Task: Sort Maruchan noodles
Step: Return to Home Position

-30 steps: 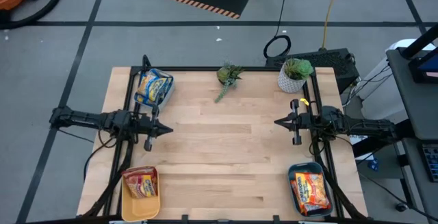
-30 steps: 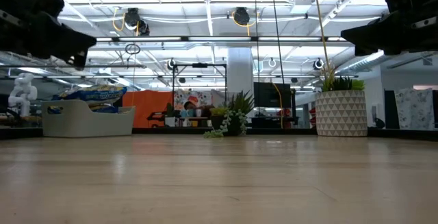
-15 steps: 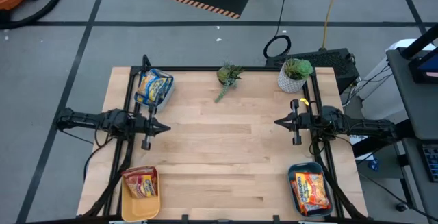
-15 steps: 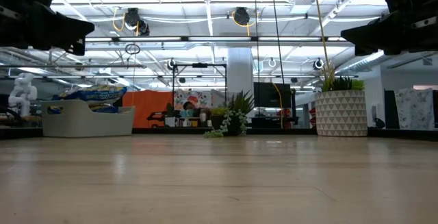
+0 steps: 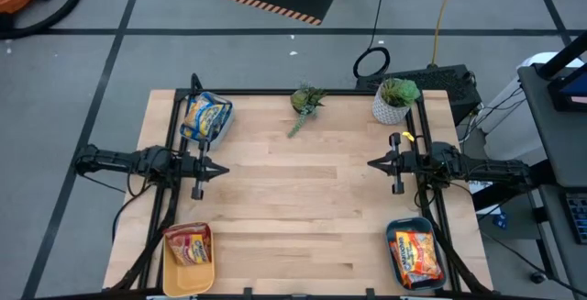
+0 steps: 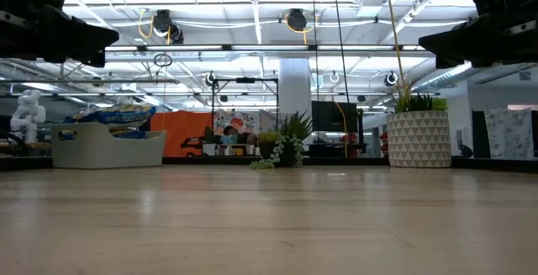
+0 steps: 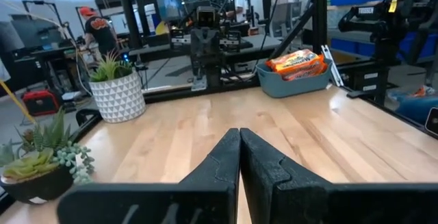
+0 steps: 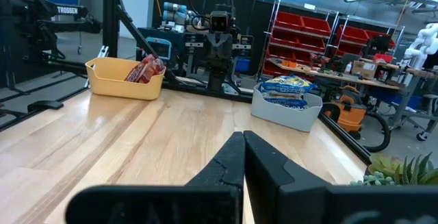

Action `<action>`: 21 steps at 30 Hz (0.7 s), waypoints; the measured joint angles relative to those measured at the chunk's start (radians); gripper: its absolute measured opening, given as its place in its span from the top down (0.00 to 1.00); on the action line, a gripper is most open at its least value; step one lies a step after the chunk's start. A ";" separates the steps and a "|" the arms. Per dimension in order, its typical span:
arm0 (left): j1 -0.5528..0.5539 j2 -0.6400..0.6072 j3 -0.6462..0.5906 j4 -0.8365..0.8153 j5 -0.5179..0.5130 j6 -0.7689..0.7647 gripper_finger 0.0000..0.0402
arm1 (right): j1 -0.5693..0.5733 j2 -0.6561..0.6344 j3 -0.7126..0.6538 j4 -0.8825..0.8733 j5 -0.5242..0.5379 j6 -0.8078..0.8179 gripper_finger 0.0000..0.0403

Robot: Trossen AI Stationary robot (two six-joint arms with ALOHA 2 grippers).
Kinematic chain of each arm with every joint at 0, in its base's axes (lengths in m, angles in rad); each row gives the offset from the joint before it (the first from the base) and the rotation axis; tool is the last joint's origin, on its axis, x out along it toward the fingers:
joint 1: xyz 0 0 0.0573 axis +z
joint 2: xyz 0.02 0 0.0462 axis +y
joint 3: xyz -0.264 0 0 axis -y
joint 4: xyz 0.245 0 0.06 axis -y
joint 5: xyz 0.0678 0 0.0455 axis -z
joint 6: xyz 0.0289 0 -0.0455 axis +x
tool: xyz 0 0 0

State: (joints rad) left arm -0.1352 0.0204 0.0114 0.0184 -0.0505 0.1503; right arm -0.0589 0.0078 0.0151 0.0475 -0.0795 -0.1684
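Both arms hover level at the sides of the pale wooden bench [image 5: 303,204], left tool [image 7: 239,132] and right tool [image 8: 243,135] each pressed together, empty. Crinkly blue-and-yellow noodle packets [image 8: 286,85] fill the far-left grey plastic bin [image 8: 287,114]. Red-and-yellow packets [image 8: 145,68] sit in the near-left yellow plastic bin [image 8: 123,87], orange packets [image 7: 295,61] in the near-right teal plastic bin [image 7: 294,85].
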 joint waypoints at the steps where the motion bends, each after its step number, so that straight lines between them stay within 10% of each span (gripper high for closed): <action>1: 0.000 0.000 0.000 0.003 -0.001 0.002 0.96 | 0.000 0.000 0.000 0.000 0.000 0.000 1.00; 21: 0.000 0.000 -0.001 0.013 -0.003 0.002 0.95 | 0.000 0.000 0.000 0.000 0.000 0.000 1.00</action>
State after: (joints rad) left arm -0.1352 0.0204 0.0101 0.0319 -0.0532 0.1524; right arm -0.0589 0.0078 0.0151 0.0475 -0.0795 -0.1684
